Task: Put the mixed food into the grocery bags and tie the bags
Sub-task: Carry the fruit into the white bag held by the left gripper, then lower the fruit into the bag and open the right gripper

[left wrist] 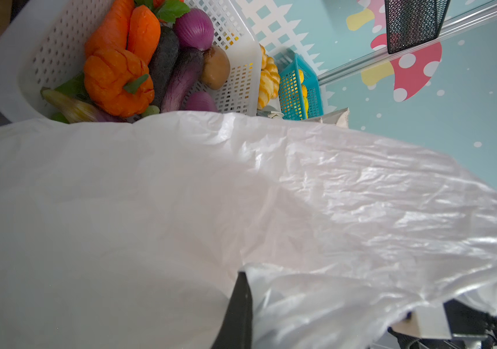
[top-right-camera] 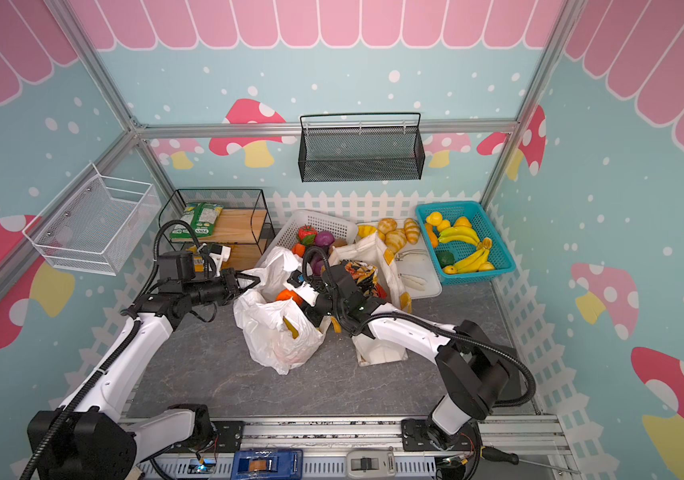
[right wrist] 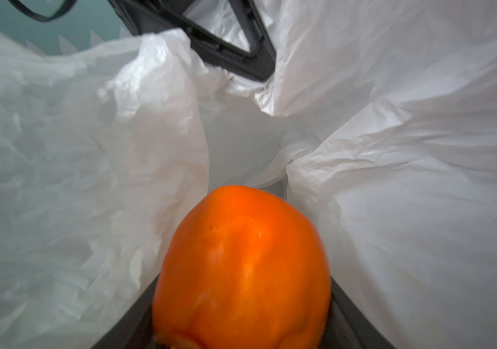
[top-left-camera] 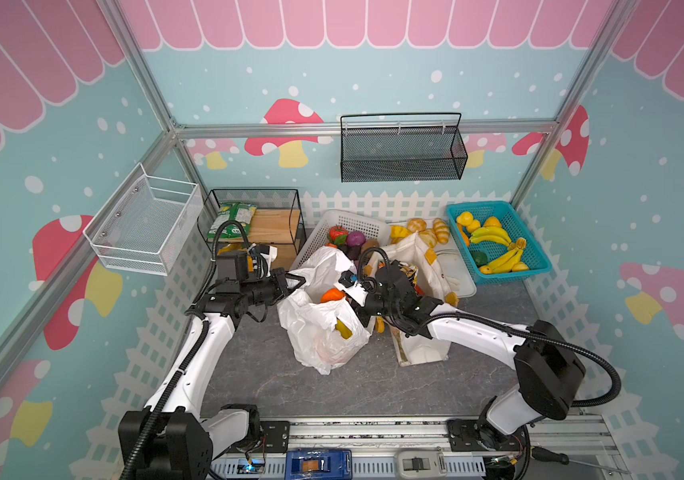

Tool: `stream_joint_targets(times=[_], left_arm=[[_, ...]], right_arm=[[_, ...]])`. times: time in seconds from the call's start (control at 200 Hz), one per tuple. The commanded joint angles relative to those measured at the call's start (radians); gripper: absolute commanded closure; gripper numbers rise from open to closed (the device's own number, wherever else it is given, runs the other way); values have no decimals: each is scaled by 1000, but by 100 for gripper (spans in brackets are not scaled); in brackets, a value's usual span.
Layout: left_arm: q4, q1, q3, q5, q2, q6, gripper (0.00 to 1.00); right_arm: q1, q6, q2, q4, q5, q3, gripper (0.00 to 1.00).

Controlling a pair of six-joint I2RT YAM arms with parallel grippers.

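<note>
The white plastic bag (top-left-camera: 318, 336) is being held upright on the grey marbled desk (top-left-camera: 257, 374), with its rim being pinched by the clenched left end effector (top-left-camera: 298, 281). By the look of it, the rim is being pulled up and aside so that the mouth is being opened for loading. An orange fruit (right wrist: 242, 266) is being grasped between the parted fingers of the right end effector (top-left-camera: 339, 297) and is being carried right at the bag's mouth, between folds of thin plastic, probably so that it can be dropped inside rather than onto the desk. Something yellow (top-left-camera: 343, 329) is already being shown through a gap in the bag's side. Just beside the plastic bag, the cream canvas bag (top-left-camera: 424, 353) is being left standing, with a yellow-and-dark snack packet (top-right-camera: 362, 271) being propped in its open top; neither bag is being tied yet. Behind them, vegetables are being stored in a white slotted basket (top-left-camera: 367, 226) and bananas and lemons in a teal basket (top-left-camera: 500, 206), within easy reach of the arms. The desk is being bordered by a white picket fence print, and the room is being closed in by turquoise walls decorated with red mushrooms and a pink scalloped awning.
</note>
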Motion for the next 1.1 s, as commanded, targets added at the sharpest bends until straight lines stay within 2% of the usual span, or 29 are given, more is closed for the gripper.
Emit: stream_joint_targets(times=[0.0,0.245,0.385,0.66,0.901,1.026,1.091], left_arm=[[22,2,-9,16,1,-7,100],[23,2,-10,16,1,-7,100],[23,2,-11,19,2,-9,100],[23,3,-13,16,1,-6,100],[23,2,-18,2,-4,-2,100],[21,3,-17,-6,-4,-2,100],[21,4,-17,-8,-2,-1,100]], right_arm=[[32,-51,47,20,5,32,38],[47,-21,76,27,12,40,18],[47,-22,30,37,43,18,14],[34,-33,-108,20,93,-39,12],[-32,-32,-299,-35,57,-114,15],[-63,-29,-386,-63,64,-146,15],[-79,-6,-417,-79,106,-151,16]])
